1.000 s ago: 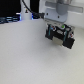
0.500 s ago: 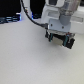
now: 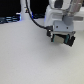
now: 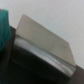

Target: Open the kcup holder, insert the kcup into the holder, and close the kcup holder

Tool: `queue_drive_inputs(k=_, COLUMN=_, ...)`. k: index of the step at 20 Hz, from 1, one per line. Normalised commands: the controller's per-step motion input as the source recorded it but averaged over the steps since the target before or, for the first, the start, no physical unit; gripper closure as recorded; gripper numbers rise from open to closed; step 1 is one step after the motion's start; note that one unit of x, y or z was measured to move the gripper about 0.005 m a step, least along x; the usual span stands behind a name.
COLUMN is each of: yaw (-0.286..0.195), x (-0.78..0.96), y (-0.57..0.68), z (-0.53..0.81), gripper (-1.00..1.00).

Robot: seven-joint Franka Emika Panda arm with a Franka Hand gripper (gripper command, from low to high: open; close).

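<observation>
Up close, the wrist view shows the kcup holder (image 4: 42,50) as a dark box with a pale, shiny top face, and a green thing (image 4: 4,27) just beside one edge; too blurred to name. From the exterior view, the white arm (image 3: 60,12) hangs its end effector (image 3: 61,39) low over the white table (image 3: 25,57). I cannot tell how wide its jaws stand.

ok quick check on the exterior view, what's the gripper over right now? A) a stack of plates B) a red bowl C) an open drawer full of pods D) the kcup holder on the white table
D: the gripper hangs over the kcup holder on the white table, with no drawer, bowl or plates under it in that view.
</observation>
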Motion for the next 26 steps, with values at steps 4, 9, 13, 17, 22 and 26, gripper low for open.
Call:
queue_drive_inputs(k=4, yaw=0.087, x=-0.39, y=0.59, z=0.0, gripper=-1.0)
queue_drive_inputs(k=9, yaw=0.078, x=-0.41, y=0.65, z=0.02, gripper=-1.0)
queue_drive_inputs(k=13, yaw=0.054, x=-0.55, y=0.66, z=0.04, gripper=-1.0)
queue_drive_inputs(k=17, yaw=0.024, x=-0.76, y=0.63, z=0.03, gripper=-1.0)
queue_drive_inputs(k=22, yaw=0.002, x=-0.95, y=0.58, z=0.0, gripper=-1.0)
queue_drive_inputs(k=26, yaw=-0.003, x=-1.0, y=0.52, z=0.0, gripper=-1.0)
